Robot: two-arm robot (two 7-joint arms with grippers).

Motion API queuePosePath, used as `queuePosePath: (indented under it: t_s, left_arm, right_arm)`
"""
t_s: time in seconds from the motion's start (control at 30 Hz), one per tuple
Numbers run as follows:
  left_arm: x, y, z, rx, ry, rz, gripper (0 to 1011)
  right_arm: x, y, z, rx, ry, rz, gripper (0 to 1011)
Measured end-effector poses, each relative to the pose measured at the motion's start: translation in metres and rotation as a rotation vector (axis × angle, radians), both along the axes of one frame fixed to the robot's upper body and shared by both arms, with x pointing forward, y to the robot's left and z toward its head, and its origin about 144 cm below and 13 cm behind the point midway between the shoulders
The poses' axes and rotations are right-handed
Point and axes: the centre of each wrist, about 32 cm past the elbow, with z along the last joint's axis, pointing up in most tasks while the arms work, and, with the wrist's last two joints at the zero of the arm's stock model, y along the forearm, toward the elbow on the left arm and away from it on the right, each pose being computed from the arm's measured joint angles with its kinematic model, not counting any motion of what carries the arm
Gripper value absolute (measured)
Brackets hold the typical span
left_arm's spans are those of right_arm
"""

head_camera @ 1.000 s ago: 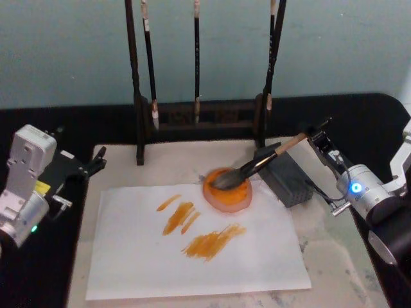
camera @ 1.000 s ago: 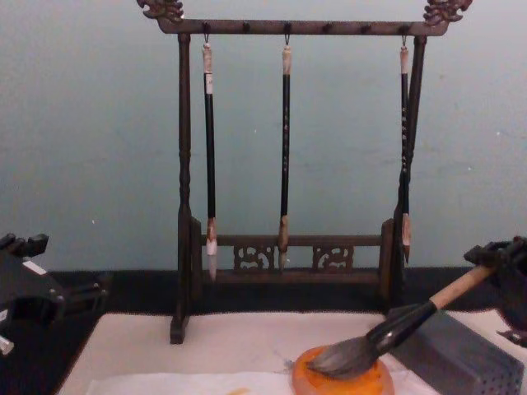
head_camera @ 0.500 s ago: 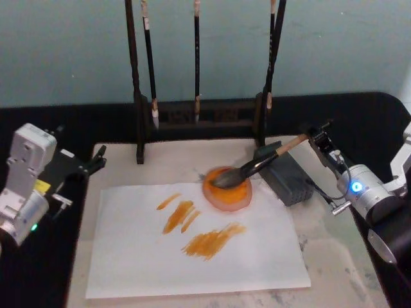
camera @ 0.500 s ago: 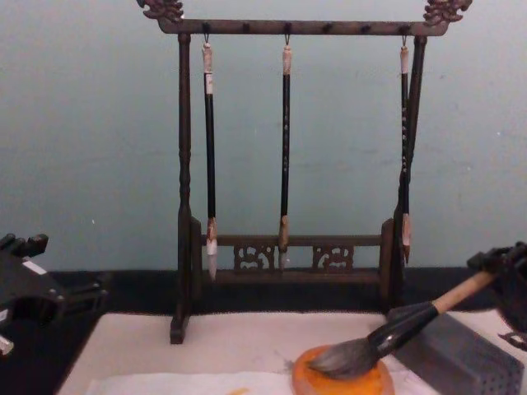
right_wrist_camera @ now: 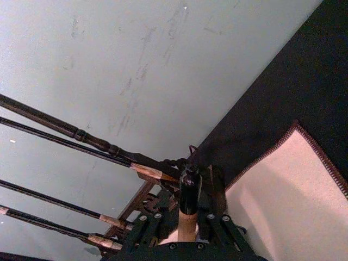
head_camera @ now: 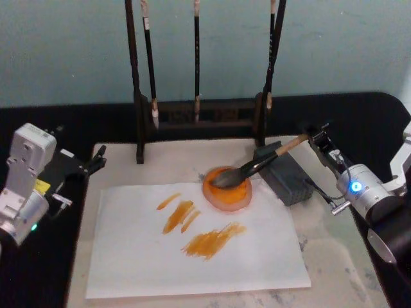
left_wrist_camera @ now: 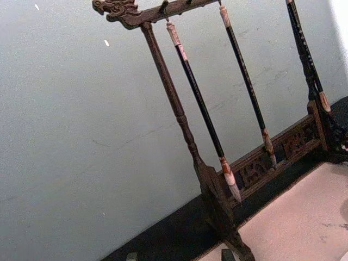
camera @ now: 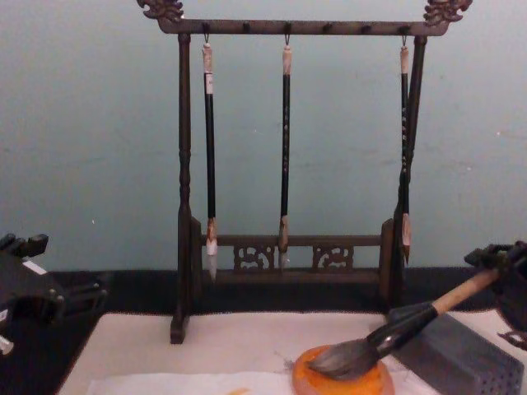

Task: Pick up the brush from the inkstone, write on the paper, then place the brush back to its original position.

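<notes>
Right hand (head_camera: pixel 313 138) at the counter's right side, fingers opening around the brush (head_camera: pixel 253 168) shaft near its black end cap. Brush slants down-left; tuft lies in the inkstone (head_camera: pixel 227 189), ferrule over the top corner of the grey block (head_camera: pixel 284 178) just beside the dish. Inkstone overlaps the far right edge of the paper (head_camera: pixel 141 256), which carries orange strokes (head_camera: pixel 212 240) & lies on the cream mat (head_camera: pixel 334 269). Brush rack (camera: pixel 288 164) behind w/ three slim brushes hanging. Left hand (head_camera: pixel 96 160) idle at left edge, apart from everything; fingers open. No readable labels or writing anywhere.
</notes>
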Motion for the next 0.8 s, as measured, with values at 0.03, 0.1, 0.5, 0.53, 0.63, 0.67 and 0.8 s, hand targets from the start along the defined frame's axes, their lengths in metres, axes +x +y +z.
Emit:
queuePosePath:
  t_s: [0.03,0.1,0.5,0.53,0.63,0.67,0.8]
  left_arm:
    - [0.0000,0.0000,0.0000,0.000,0.000,0.000,1001]
    - [0.0000,0.0000,0.0000,0.000,0.000,0.000,1001]
    - [0.0000,0.0000,0.0000,0.000,0.000,0.000,1001]
    - [0.0000,-0.0001,0.0000,0.000,0.000,0.000,1001]
    - [0.0000,0.0000,0.0000,0.000,0.000,0.000,1001]
    - [0.0000,0.0000,0.0000,0.000,0.000,0.000,1001]
    - [0.0000,0.0000,0.0000,0.000,0.000,0.000,1001]
  right_arm:
    - [0.0000,0.0000,0.0000,0.000,0.000,0.000,296]
    - [0.0000,0.0001,0.0000,0.000,0.000,0.000,358]
    - [-0.0003,0.0002,0.0000,-0.001,0.000,0.001,756]
    - [-0.0003,0.0001,0.0000,-0.001,0.000,0.001,778]
    - [-0.0003,0.0001,0.0000,-0.001,0.000,0.001,867]
    - [-0.0003,0.0002,0.0000,-0.001,-0.001,0.001,886]
    - [-0.0003,0.0002,-0.0001,-0.001,-0.001,0.001,978]
